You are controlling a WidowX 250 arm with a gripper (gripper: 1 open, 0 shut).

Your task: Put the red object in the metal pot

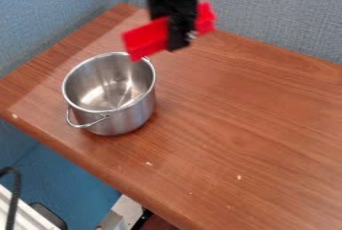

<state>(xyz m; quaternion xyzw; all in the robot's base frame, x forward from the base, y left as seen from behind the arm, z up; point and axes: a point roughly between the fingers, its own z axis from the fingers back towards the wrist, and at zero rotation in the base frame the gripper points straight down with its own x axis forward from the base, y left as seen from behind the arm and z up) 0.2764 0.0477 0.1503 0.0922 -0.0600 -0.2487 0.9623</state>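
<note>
A round, shiny stainless-steel pot (110,94) with straight sides and a rolled rim stands upright on the brown wooden bench (234,139), close to the bench's left edge as the picture shows it. Its mouth faces up, and the part of the interior that can be seen holds nothing but bright reflections on bare metal. A thin wire loop handle (88,124) sticks out from the side of the pot nearest the camera.

The bright red, smooth rectangular block (144,39) is outside the pot, held up off the bench by the black end effector (174,36). The end effector is pinching the block around its middle, its dark fingers covering that part, so that one red end shows to the left of them and a smaller red portion (205,17) to the right. The block lies roughly crosswise in the grip, tilted, with its left end lower in the picture. That left end appears just above the far part of the pot's rim in the view; how high it hangs over the pot cannot be told. The end effector and block are somewhat blurred.

Behind the bench stand grey-blue textured panels (287,9), and a black cable (12,199) curves at the lower left corner.
</note>
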